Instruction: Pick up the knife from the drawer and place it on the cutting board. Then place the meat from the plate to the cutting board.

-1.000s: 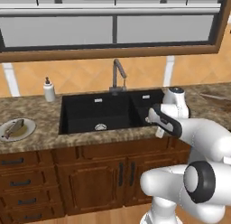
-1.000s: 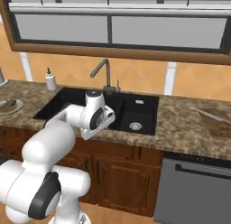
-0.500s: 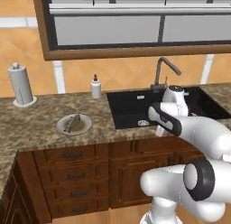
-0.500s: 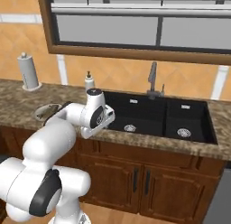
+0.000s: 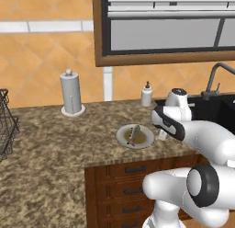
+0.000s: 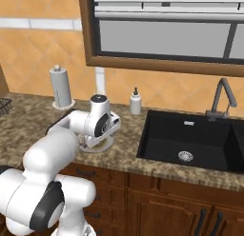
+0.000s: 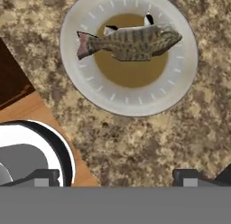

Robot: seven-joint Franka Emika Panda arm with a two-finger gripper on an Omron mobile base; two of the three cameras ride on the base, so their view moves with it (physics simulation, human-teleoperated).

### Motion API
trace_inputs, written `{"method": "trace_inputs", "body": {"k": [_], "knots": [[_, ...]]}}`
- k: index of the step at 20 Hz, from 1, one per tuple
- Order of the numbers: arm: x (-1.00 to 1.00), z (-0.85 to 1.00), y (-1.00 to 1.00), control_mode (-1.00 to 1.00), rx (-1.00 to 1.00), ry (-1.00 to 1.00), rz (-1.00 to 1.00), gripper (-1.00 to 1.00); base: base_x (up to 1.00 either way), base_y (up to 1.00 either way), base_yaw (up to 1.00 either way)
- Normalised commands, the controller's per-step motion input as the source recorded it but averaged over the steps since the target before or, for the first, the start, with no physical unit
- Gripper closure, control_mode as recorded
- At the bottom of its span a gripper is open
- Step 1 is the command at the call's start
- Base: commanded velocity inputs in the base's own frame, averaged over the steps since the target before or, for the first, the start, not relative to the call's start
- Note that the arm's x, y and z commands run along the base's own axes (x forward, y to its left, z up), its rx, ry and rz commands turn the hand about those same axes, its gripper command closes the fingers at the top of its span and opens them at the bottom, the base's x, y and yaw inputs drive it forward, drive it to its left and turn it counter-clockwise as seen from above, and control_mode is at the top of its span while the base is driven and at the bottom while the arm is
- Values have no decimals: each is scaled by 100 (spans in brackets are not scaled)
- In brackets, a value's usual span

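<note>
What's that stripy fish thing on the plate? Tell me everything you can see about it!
The fish is whole, brownish-grey with dark stripes, with a reddish tail fin at one end and its head at the other. It lies on the brown middle of a round pale plate, within the rim. The plate sits on the speckled stone counter, near the front edge, above the wooden drawers. In the left base view the fish looks tilted up. Nothing else touches it.
</note>
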Motion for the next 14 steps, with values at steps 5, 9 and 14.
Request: {"method": "trace_inputs", "body": {"k": [5,9,14], "knots": [[-2,-9,23,-100,0,-2,-24,-100,0,0,0],[35,-16,81,-100,0,4,-70,-100,0,0,0],[29,-20,47,-100,5,2,-76,-100,0,0,0]]}}
